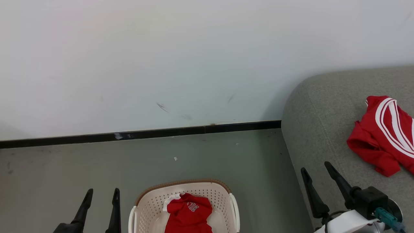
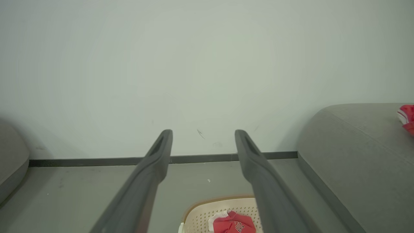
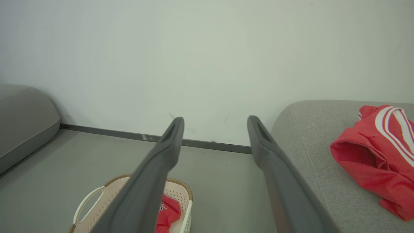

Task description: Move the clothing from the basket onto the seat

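The left gripper (image 1: 102, 194) hangs empty, fingers spread. Just to its right stands the basket (image 1: 184, 183), holding one red shirt (image 1: 189, 213), likely the next pick. The right gripper (image 1: 316, 169), also spread and empty, hovers at the seat (image 1: 323, 106) edge. A second shirt (image 1: 385, 132) lies to its right, apparently already delivered.

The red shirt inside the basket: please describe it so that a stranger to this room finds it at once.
Left of the grey-green sofa, on the floor, stands a cream perforated basket with a brown rim. The crumpled red shirt inside it shows a white collar and white lettering; the other red shirt lies on the sofa and shows white stripes.
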Tool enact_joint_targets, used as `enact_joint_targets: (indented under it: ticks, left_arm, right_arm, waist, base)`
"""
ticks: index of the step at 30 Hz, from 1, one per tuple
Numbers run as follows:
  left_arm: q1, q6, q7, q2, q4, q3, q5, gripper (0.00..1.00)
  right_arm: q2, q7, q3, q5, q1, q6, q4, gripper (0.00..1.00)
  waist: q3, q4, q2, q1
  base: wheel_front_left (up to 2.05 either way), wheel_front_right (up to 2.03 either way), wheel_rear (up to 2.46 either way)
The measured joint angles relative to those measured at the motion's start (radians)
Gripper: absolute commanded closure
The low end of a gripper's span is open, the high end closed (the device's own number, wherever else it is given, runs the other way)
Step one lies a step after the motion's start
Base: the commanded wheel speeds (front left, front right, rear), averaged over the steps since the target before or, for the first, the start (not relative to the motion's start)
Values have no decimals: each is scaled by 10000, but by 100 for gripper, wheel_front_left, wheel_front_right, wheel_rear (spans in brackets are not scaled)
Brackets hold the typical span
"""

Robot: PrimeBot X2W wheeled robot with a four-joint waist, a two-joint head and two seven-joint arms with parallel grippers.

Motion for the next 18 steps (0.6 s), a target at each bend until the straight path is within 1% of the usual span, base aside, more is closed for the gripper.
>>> enact_joint_targets:
  ticks: [12, 18]
  left_arm:
    - [-39, -90, 54, 219, 353, -267, 284, 0]
    - [-568, -180, 230, 334, 454, -535, 587, 0]
  right_arm:
    - [8, 0, -29, 151, -11, 0, -280, 0]
    - [10, 0, 58, 309, -230, 0, -410, 0]
  waist:
    - [395, -54, 0, 0]
    - [704, -86, 0, 0]
  base:
    - [0, 0, 0]
    - [0, 0, 0]
